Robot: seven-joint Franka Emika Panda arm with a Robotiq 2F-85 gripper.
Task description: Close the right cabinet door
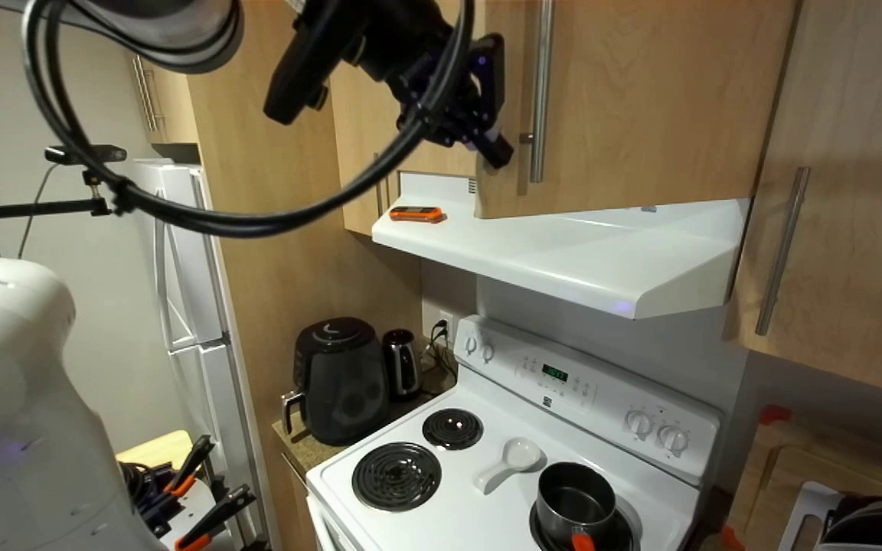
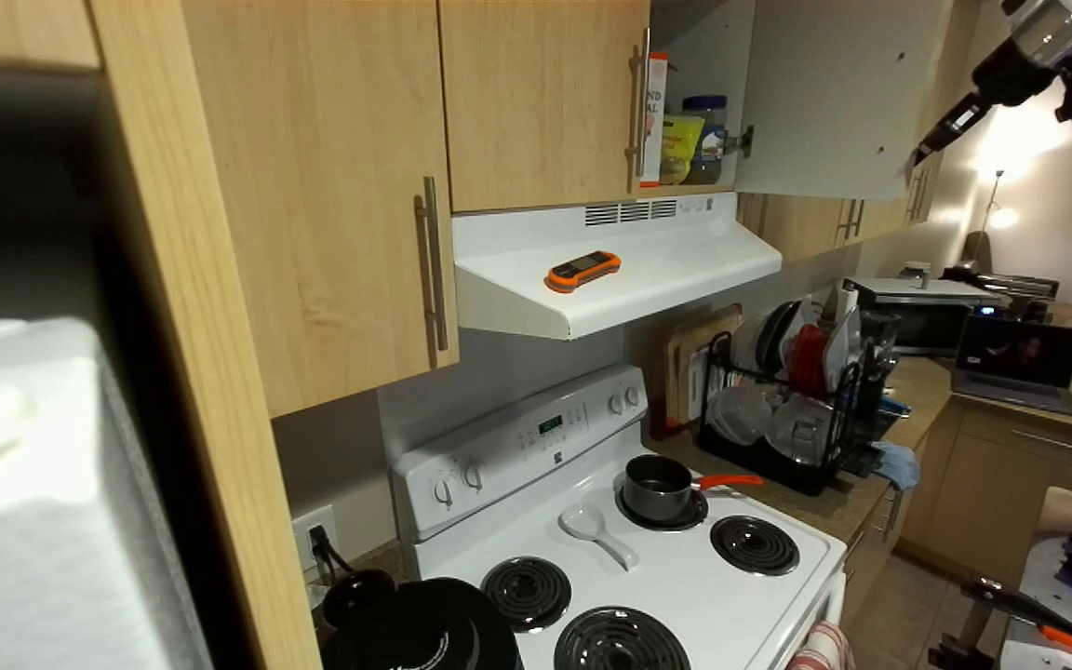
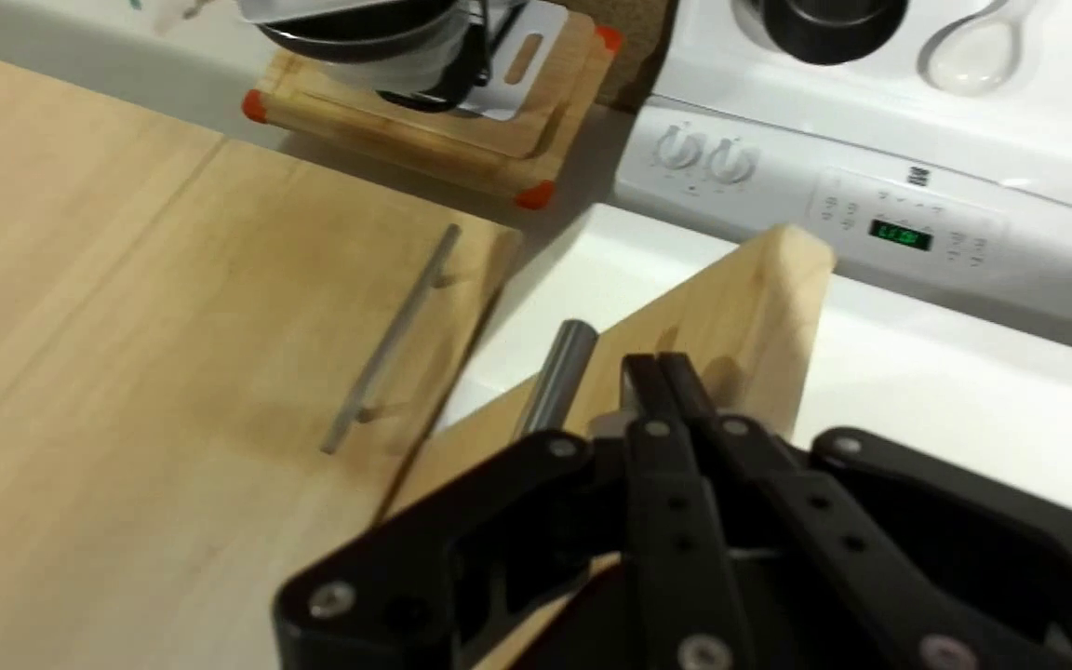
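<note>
Wood, flat and rigid by its look: the right cabinet door [image 1: 651, 103] stands open above the range hood [image 1: 548, 249] and should swing lightly without flexing. My gripper [image 3: 657, 361] is clenched on nothing; I'd push the door beside its bar handle [image 1: 541, 90] rather than grasp. Whether I touch it, these angles don't settle.

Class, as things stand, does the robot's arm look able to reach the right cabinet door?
Probably yes. The closed fingers are near the free edge of the open right cabinet door, beside its bar handle, and nothing visible blocks the way; whether they touch it is hard to tell.
</note>
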